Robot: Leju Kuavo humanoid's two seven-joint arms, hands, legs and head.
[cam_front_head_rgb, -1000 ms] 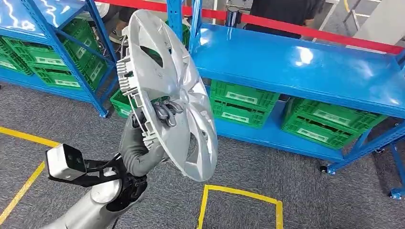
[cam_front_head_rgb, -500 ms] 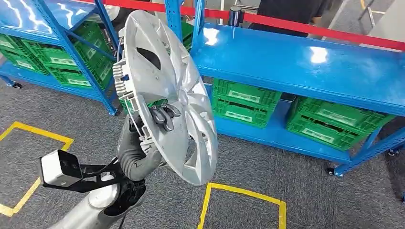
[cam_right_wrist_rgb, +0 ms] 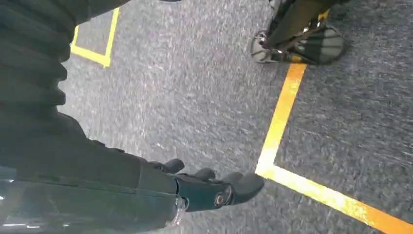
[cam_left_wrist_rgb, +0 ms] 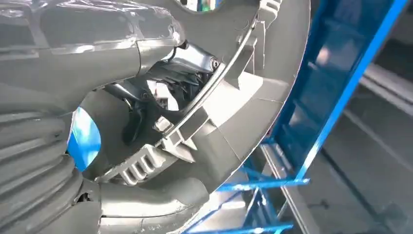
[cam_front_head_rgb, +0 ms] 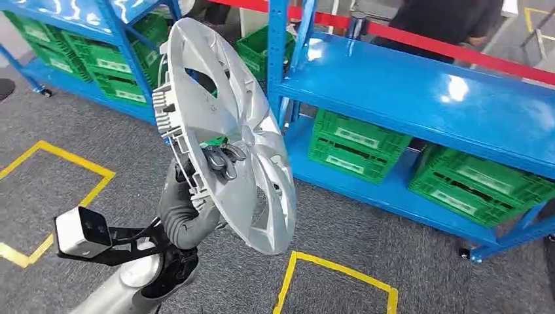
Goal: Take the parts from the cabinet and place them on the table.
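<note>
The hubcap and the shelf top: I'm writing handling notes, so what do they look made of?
The hubcap, which the left hand holds, looks like moulded plastic with silver paint: grey ribbed clips and a thin wire ring line its back. The shelf top looks like sheet metal with glossy blue paint, judging by the sharp glare spots; I can't be certain.

The wheel cover (cam_front_head_rgb: 226, 131) stands on edge in the left hand (cam_front_head_rgb: 196, 196), rising above the hand, with its fingers (cam_front_head_rgb: 222, 160) hooked through an opening near its middle. Beyond the hand and to its right runs the table (cam_front_head_rgb: 419, 98), with crates (cam_front_head_rgb: 350, 140) on the shelf under it. Beyond the hand to its left stands the cabinet (cam_front_head_rgb: 98, 39), and the right hand (cam_right_wrist_rgb: 214, 190) hangs over the floor (cam_right_wrist_rgb: 195, 97).
</note>
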